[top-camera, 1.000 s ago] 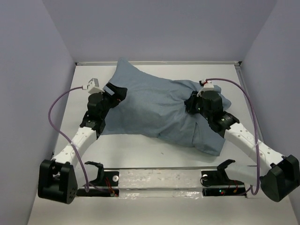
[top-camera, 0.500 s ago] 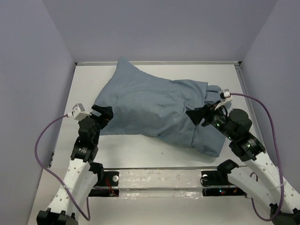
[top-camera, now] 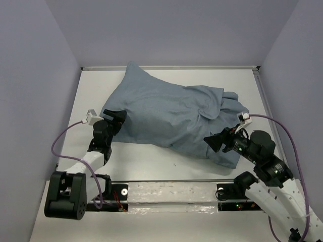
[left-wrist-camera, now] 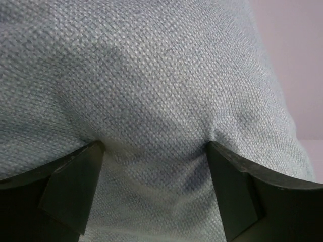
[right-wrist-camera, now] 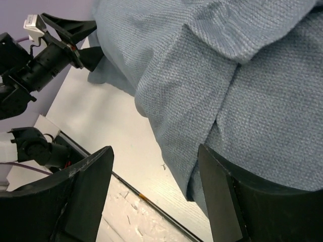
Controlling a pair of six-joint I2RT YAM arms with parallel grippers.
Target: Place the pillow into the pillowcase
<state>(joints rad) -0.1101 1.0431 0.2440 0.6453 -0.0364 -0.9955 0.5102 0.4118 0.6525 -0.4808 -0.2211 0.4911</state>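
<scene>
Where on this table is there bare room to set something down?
Bare table: far right corner behind the pillowcase, far left strip beside it, near strip before the rail. Crowded by the left gripper and right gripper.

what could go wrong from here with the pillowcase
1. The left gripper is open with its fingers pressed into the pillowcase's end. Closing there could pinch the cloth and drag the whole bundle.
2. The case's right end is loosely bunched beside the open right gripper, and no pillow shows, so I cannot tell whether it is fully in. A tug there could pull the case askew.
</scene>
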